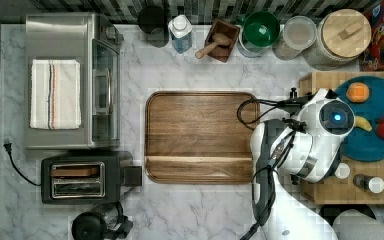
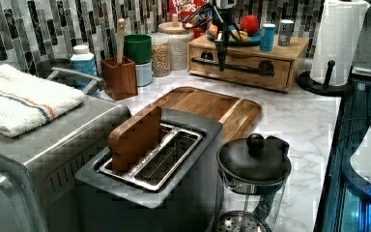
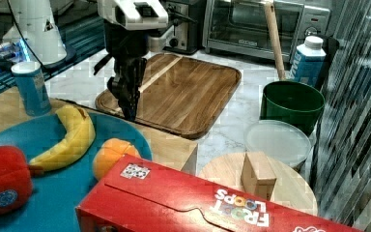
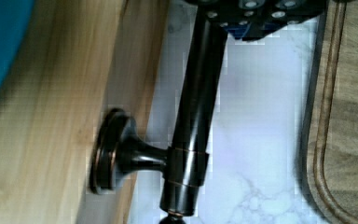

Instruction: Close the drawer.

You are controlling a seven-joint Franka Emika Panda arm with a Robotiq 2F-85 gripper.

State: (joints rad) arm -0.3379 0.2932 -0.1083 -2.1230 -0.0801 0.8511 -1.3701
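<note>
The drawer's light-wood front [image 2: 251, 73] sits about flush in its small wooden cabinet [image 2: 294, 50] by the back wall in the left view. A long black bar handle [image 2: 244, 67] runs across it. My gripper [image 2: 221, 65] hangs straight down in front of that bar, near the left view's left end of it. In the wrist view the handle [image 4: 193, 121] runs up beside my gripper [image 4: 256, 21], whose fingers look shut into one block against the bar, not around it. The right view shows the gripper [image 3: 129, 108] narrowing to one tip beside the cabinet's edge.
A brown cutting board [image 1: 197, 137] lies right beside the cabinet. A blue plate [image 1: 375, 140] with a banana, an orange and a red fruit sits on the cabinet top, next to two shakers. Jars, a green bowl and a cereal box line the wall; a paper-towel roll [image 2: 340, 34] stands nearby.
</note>
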